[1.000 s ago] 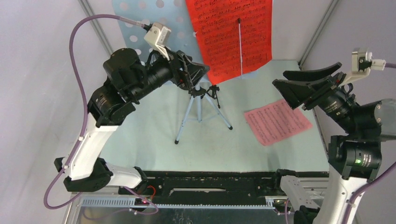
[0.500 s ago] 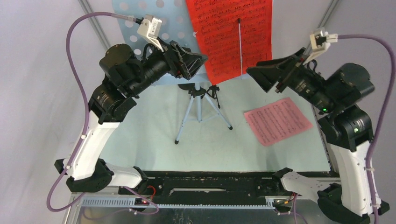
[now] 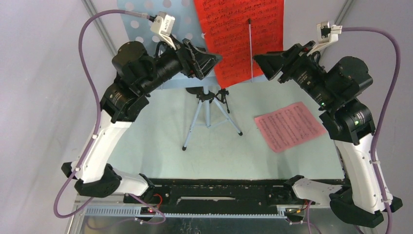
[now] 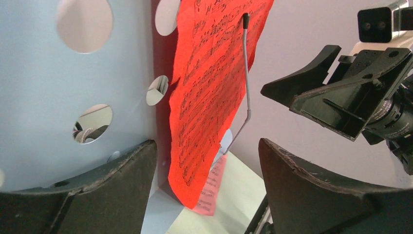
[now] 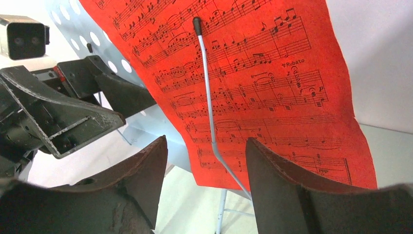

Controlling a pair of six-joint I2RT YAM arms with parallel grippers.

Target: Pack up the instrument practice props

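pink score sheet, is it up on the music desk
No, the pink score sheet lies flat on the table, to the right of the tripod.

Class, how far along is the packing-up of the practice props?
Done: nothing looks packed. In hand: left gripper and right gripper, both open and empty, flank the red score sheet, pinned by a wire arm to the music desk. Left: that sheet, the desk, the standing tripod, the pink sheet on the table.
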